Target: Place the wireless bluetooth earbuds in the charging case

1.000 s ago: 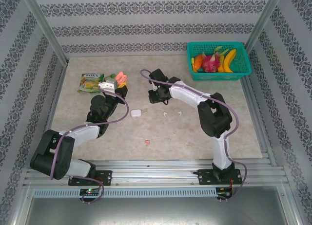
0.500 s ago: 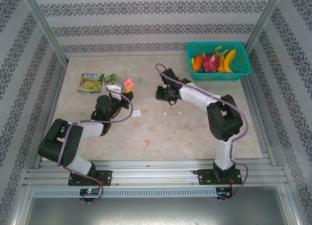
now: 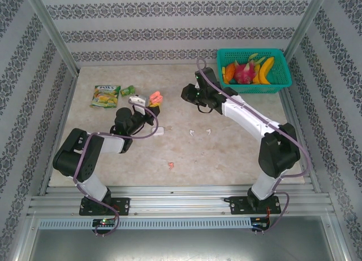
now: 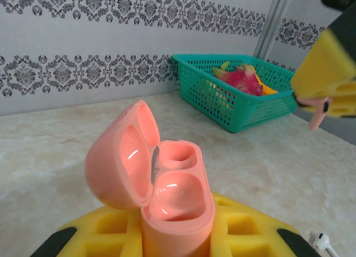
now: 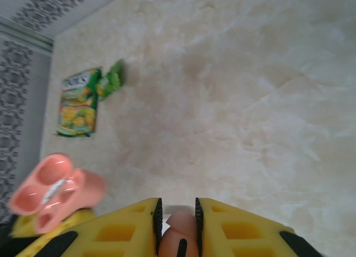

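Note:
An open salmon-pink charging case (image 4: 172, 204) stands upright between my left gripper's (image 4: 175, 235) yellow fingers, lid tipped left and both wells empty. From above the case (image 3: 154, 97) is left of centre, with the left gripper (image 3: 147, 107) shut on it. My right gripper (image 5: 178, 212) is shut on a pink earbud (image 5: 179, 237) and hangs right of the case (image 5: 53, 190). In the left wrist view the earbud's stem (image 4: 318, 117) pokes below the right gripper's fingers (image 4: 325, 68). Two white earbuds (image 3: 192, 132) (image 3: 208, 131) and a pink earbud (image 3: 171, 165) lie on the table.
A white case (image 3: 159, 131) lies on the table by the left arm. A teal basket (image 3: 280, 87) of toy fruit stands at the back right. A snack packet (image 3: 105, 95) and small green pieces (image 3: 129, 90) lie at the back left.
My left gripper has carried the pink case to the right. My right gripper has moved right and toward the back with the pink earbud, its arm stretching out.

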### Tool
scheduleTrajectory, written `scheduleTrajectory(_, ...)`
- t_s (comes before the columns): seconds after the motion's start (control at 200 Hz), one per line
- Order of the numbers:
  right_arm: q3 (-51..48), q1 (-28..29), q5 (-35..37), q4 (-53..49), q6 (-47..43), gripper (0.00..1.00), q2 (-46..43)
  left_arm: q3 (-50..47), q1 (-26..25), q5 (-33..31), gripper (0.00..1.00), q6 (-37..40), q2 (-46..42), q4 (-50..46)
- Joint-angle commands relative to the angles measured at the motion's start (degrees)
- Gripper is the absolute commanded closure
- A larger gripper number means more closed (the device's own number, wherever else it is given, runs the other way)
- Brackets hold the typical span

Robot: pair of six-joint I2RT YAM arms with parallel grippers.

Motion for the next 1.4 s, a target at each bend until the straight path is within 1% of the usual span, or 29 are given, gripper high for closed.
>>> scheduleTrajectory(0.0, -0.9, -0.4, -1.9, 3.5, 4.2, 0.75, -4.4, 2.8, -1.8, 1.5, 1.0, 2.8, 0.2, 3.6)
scheduleTrajectory(0.21, -1.6, 0.5, -2.7, 7.6, 8.8, 0.75, -7.4, 6.5, -6.6, -2.1, 1.0, 10.6, -0.6, -2.3)
scheduleTrajectory(0.315, -2.4, 1.0, -2.7, 9.9, 10.9, 0.75, -8.1, 7.6, -8.6, -5.6, 1.0, 13.2, -0.6, -3.0)
scheduleTrajectory(0.52, -4.8, 2.6, -0.5, 14.0, 14.6, 0.75, -9.2, 8.3, -12.5, -18.8, 1.0, 16.4, -0.6, -1.7)
scheduleTrajectory(0.655, -5.2, 3.8, 1.2, 15.2, 16.0, 0.75, -9.4, 9.1, -14.7, -25.7, 1.0, 18.6, -0.3, -0.7)
scheduleTrajectory(0.754, -5.2, 4.6, 2.7, 15.8, 16.8, 0.75, -9.3, 9.6, -15.7, -29.4, 1.0, 19.0, 0.5, 0.9)
scheduleTrajectory(0.859, -5.0, 5.6, 4.5, 16.2, 17.5, 0.75, -9.0, 10.4, -16.2, -30.3, 1.0, 18.4, 1.2, 1.0)
scheduleTrajectory(0.974, -5.0, 6.3, 4.7, 17.3, 18.8, 0.75, -7.8, 11.0, -16.2, -30.3, 1.0, 17.0, 1.8, 1.4)
scheduleTrajectory(1.394, -4.2, 7.5, 2.8, 21.0, 22.7, 0.75, -4.6, 10.5, -16.2, -29.0, 1.0, 14.4, 2.1, 3.2)
